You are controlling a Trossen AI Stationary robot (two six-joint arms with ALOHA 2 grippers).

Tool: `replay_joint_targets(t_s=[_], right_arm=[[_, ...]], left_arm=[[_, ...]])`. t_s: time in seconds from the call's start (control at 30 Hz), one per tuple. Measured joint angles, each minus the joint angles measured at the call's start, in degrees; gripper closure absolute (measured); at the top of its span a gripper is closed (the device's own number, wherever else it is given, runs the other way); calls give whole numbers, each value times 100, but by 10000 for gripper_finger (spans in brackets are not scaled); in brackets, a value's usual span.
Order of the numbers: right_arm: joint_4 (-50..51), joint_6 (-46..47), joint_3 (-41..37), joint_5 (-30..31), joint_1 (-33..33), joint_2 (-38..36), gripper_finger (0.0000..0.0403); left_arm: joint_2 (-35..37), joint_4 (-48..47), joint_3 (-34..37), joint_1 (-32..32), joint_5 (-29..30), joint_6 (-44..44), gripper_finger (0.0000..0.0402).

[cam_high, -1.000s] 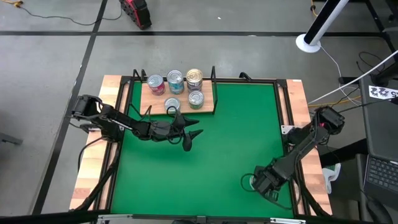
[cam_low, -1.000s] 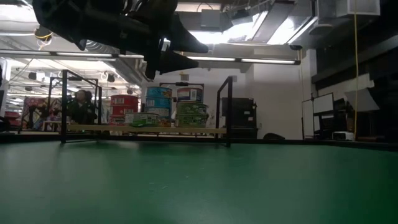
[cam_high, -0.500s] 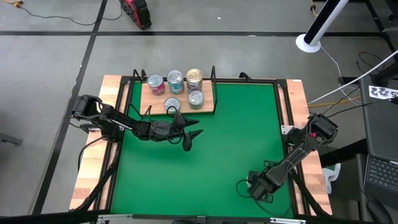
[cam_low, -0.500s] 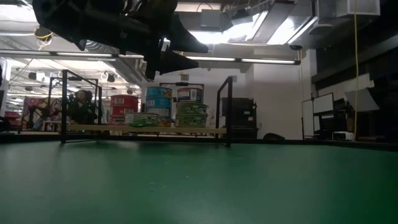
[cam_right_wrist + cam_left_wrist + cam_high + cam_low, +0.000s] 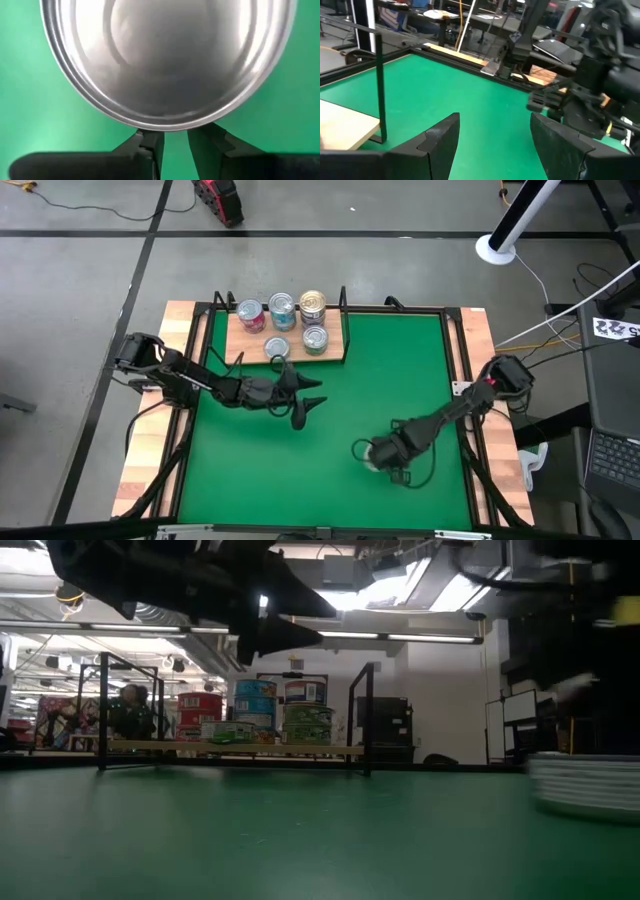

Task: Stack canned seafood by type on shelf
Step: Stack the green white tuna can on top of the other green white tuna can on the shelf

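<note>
Now, step: we judged the right gripper (image 5: pixel 374 452) was bringing a loose tin (image 5: pixel 165 55) across the mat (image 5: pixel 400 370) towards the shelf (image 5: pixel 238 340).
Tin: it lay on the mat, well apart from the shelf, right at the right gripper's tip.
Right grip: we could not tell whether it held the tin or only touched its rim.
Left gripper (image 5: pixel 306 402): it hung just in front of the shelf, jaws wide apart and empty.
Doing it well: we would settle the grip squarely across the tin, lift clear of the mat, match its label to a shelf stack (image 5: pixel 283 311), and steer clear of the left arm.
Hidden: the loose tin's label colour never showed.
Blurred: the low view smeared the tin and the right arm.
</note>
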State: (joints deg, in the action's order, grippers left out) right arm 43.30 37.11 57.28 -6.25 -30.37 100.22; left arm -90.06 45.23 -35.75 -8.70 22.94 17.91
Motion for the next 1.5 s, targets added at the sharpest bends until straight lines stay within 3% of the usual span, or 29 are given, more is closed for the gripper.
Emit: replay_joint_targets(t_s=[0.37,0.63,0.93,1.23,1.37,1.5], right_arm=[[-2393,-1941,0,515,1185,13,317],[-3041,-2263,0,641,1958,13,317],[-2997,-2437,0,-735,2187,13,317],[-2959,-2409,0,-695,2089,13,317],[-2969,-2399,0,-944,2105,13,317],[-2992,-2400,0,-1398,2105,13,317]], left_arm=[[0,-73,0,-317,-26,-697,163],[0,-827,0,-740,-663,-1328,163],[-77,-1156,0,-1131,-682,-2220,163],[-1015,-1122,-728,-1279,-1038,-3447,163],[-1458,-1143,-1121,-1262,-1262,-3926,163],[-1495,-1268,-1174,-1190,-1392,-3811,163]])
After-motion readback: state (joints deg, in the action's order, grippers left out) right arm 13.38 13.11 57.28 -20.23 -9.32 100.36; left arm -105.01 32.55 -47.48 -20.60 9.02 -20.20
